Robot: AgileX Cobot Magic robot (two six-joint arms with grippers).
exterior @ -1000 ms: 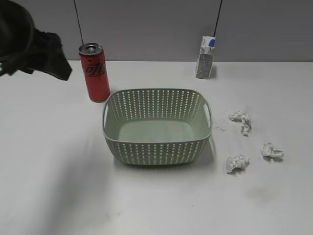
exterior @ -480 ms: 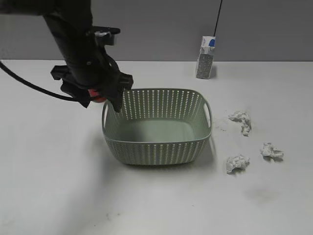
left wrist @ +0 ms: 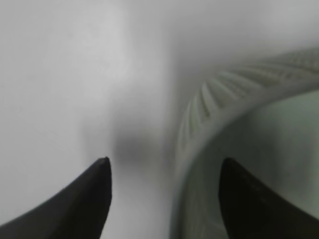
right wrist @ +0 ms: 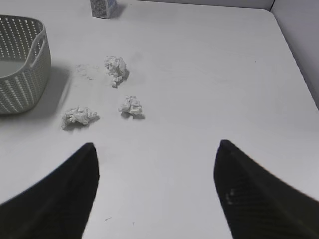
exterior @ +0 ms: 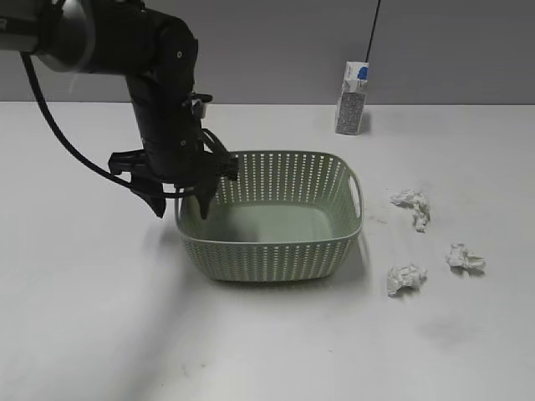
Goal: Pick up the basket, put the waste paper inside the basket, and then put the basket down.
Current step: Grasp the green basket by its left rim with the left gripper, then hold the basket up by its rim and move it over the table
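The sage-green basket sits mid-table, empty. My left gripper is open and straddles the basket's left rim, one finger outside and one inside. Three white paper wads lie right of the basket: one far, one near, one rightmost. They also show in the right wrist view, with the basket's end at left. My right gripper is open and empty above the bare table, short of the wads; it is out of the exterior view.
A white-and-blue carton stands at the back, right of the basket. The table's right edge runs beside a grey wall. The left arm hides whatever stands behind the basket's left corner.
My left arm has swung in from the upper left and come down, its open fingers now astride the basket's left rim. It now covers the red can. Basket and wads have not moved.
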